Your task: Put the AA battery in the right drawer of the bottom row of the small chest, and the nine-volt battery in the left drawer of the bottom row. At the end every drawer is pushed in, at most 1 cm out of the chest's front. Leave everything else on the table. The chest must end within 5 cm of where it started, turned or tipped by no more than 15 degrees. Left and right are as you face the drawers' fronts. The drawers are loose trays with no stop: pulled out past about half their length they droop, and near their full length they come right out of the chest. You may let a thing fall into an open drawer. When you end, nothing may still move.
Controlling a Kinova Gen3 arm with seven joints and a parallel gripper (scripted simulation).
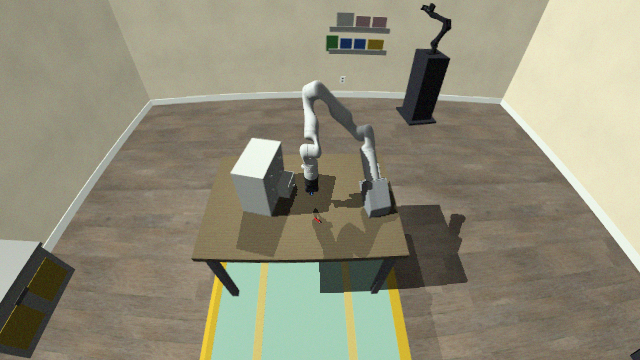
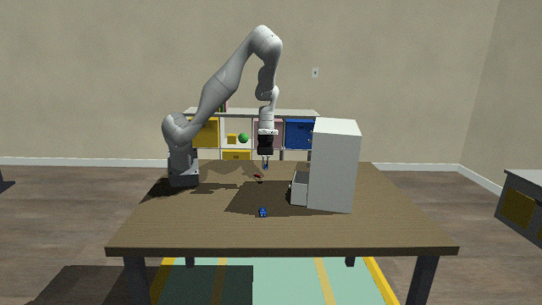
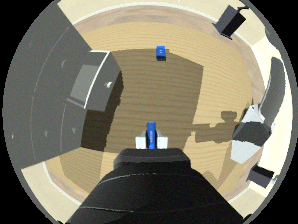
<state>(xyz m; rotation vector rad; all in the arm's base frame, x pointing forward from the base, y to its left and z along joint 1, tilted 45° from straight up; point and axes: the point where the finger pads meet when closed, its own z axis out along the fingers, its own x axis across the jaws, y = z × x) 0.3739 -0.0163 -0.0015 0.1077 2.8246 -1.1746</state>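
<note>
- While the gripper (image 1: 311,194) (image 2: 265,169) (image 3: 151,136) is held fingers-down above the table (image 1: 300,247) (image 2: 275,237) (image 3: 175,95), its jaws are partly closed, with the blue AA battery (image 1: 311,193) (image 2: 265,167) (image 3: 151,134) clamped between them.
- Table contact is not made by the battery; it is carried raised, with its long sides faced by the fingers.
- To the chest side of the jaws, the right drawer (image 1: 286,186) (image 2: 299,192) (image 3: 104,82) of the bottom row is seen pulled out. It is located near the jaws, and no battery can be made out within its visible part.
- Beyond that drawer, the small chest (image 1: 257,162) (image 2: 334,165) (image 3: 37,90) is stood upright, its front turned toward the jaws.
- Toward the exterior camera from the jaws, the blue nine-volt battery (image 2: 262,212) (image 3: 160,52) is placed on the table, well apart from the fingers.
- On the opposite side of the jaws from it, a small red item (image 1: 317,220) (image 2: 257,174) is laid; its type cannot be determined.
- Farther from the jaws, opposite the chest, the arm's base (image 1: 378,200) (image 2: 183,178) (image 3: 244,151) is mounted.
</note>
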